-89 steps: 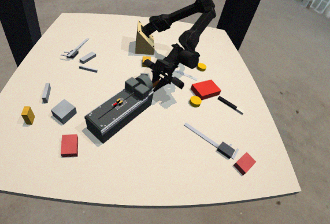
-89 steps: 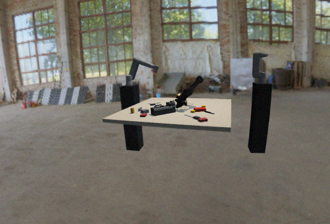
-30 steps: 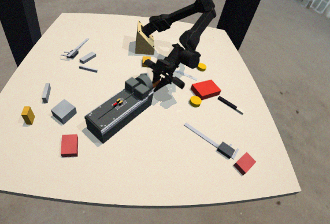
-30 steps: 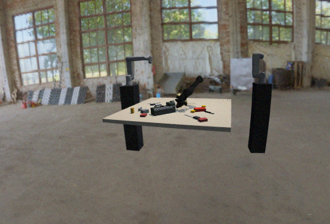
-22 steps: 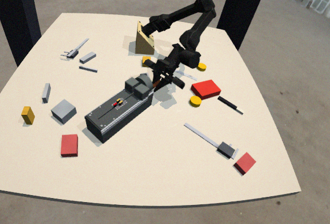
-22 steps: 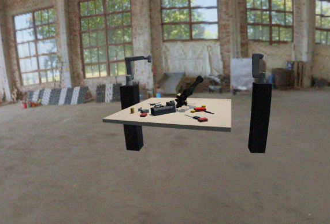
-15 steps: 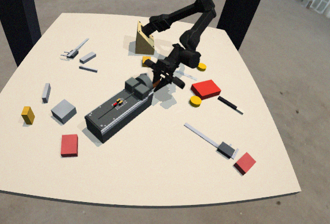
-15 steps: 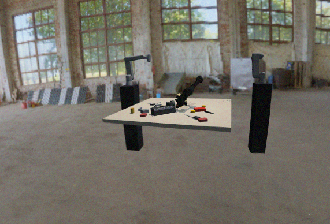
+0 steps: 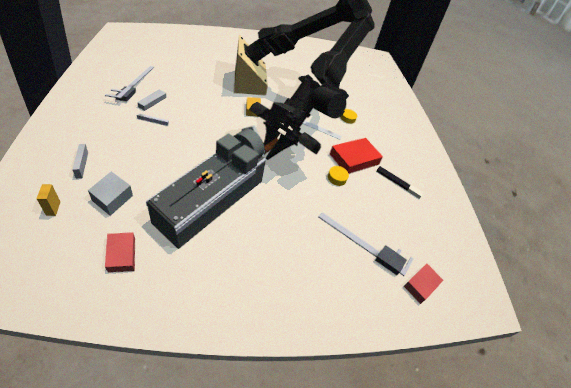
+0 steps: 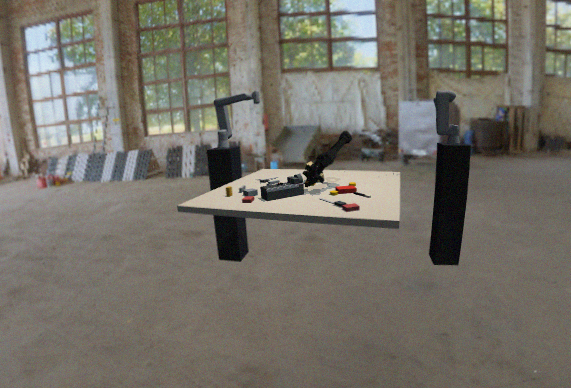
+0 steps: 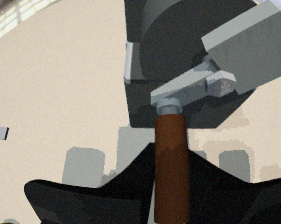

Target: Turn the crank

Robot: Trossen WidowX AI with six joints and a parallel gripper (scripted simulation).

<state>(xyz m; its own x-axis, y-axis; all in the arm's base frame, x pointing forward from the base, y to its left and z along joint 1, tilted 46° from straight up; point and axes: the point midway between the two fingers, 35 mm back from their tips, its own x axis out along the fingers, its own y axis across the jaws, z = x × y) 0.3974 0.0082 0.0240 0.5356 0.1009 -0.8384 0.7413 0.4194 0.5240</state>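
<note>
The machine is a long dark grey box [image 9: 220, 209] [image 10: 282, 192]. On its top, the red pointer [image 9: 199, 181] is beside the two brass zero marks [image 9: 205, 174] [image 9: 208, 178], seemingly slightly off them toward the box end away from the crank; the exact gap is too small to tell. The grey crank arm [image 11: 183, 91] slants down to the left in the wrist view, with the brown handle [image 11: 171, 172] [image 9: 272, 144] at its end. My gripper [image 11: 164, 148] [image 9: 274, 146] is shut on the brown handle. In the exterior view the fingers are too small to make out.
Two grey blocks [image 9: 245, 157] [image 9: 228, 145] stand on the crank end. A red block [image 9: 357, 154], a yellow disc [image 9: 338, 175] and a black-handled tool [image 9: 394, 178] lie right of the gripper. A caliper [image 9: 391, 259] lies near the front right. A grey block [image 9: 110, 192] is left of the machine.
</note>
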